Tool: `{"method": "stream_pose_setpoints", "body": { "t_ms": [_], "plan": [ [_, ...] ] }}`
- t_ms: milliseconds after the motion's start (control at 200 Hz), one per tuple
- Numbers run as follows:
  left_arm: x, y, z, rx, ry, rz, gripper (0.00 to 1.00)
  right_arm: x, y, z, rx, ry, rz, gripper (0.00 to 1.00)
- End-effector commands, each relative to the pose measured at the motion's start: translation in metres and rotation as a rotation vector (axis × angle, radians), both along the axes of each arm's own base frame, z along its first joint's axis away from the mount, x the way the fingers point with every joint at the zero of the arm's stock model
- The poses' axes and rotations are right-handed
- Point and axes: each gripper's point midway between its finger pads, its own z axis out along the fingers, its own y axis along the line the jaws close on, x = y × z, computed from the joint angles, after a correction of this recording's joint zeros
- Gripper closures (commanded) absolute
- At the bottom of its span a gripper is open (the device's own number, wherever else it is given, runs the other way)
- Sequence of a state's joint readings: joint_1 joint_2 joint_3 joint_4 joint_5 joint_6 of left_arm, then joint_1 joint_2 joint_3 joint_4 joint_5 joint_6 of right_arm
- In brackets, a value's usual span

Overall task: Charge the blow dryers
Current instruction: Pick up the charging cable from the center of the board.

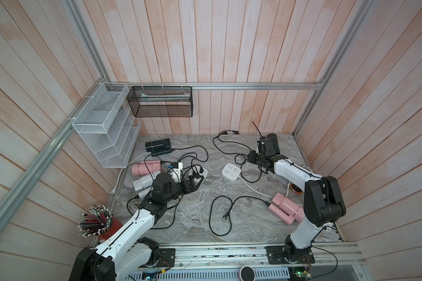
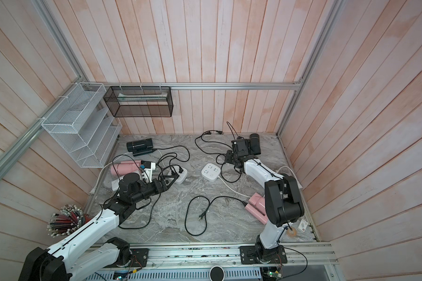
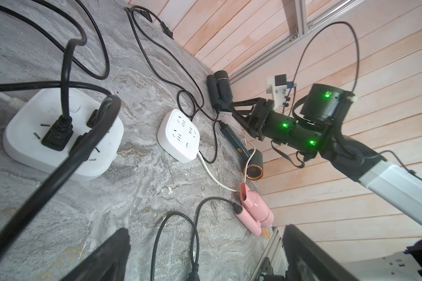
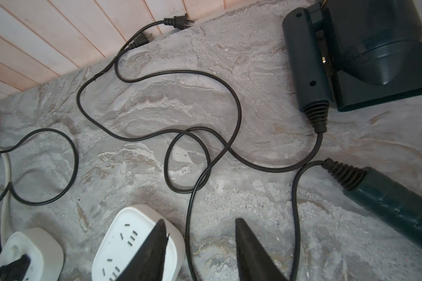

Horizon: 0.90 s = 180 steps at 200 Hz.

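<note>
The scene is being enclosed on three sides by walls of pale, pink-washed wooden planks (image 1: 229,43), which are being lit evenly by soft, diffuse light. Silver aluminium frame rails (image 1: 253,86) are being run along the walls above a grey marbled stone-look tabletop (image 1: 193,219). A white wire-mesh tiered organiser (image 1: 105,129) and a black mesh rectangular basket (image 1: 161,102) are being carried on those rails at the back left corner. A red cup of pencils (image 1: 104,222) is being kept at the near left edge.
</note>
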<state>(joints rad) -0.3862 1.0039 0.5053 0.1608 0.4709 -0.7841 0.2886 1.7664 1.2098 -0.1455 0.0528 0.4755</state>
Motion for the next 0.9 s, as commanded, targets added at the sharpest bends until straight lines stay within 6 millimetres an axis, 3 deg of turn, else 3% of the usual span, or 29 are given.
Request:
{"method": "stream_pose_setpoints", "body": {
  "t_ms": [0,375,800,895],
  "plan": [
    [-0.004,-0.001,0.002,0.009,-0.023,-0.021,0.0,0.018,-0.002,-0.007,0.021,-0.007,-0.018,0.55],
    [-0.004,0.005,-0.002,0.038,-0.017,0.006,0.0,0.051,0.004,-0.06,0.027,0.055,-0.044,0.6],
    [-0.006,0.008,-0.001,0.04,-0.024,0.016,0.0,0.063,0.007,-0.092,0.032,0.096,-0.057,0.63],
    [-0.006,0.006,-0.004,0.042,-0.011,0.004,0.0,0.062,0.003,-0.092,0.023,0.094,-0.072,0.74]
  ]
}}
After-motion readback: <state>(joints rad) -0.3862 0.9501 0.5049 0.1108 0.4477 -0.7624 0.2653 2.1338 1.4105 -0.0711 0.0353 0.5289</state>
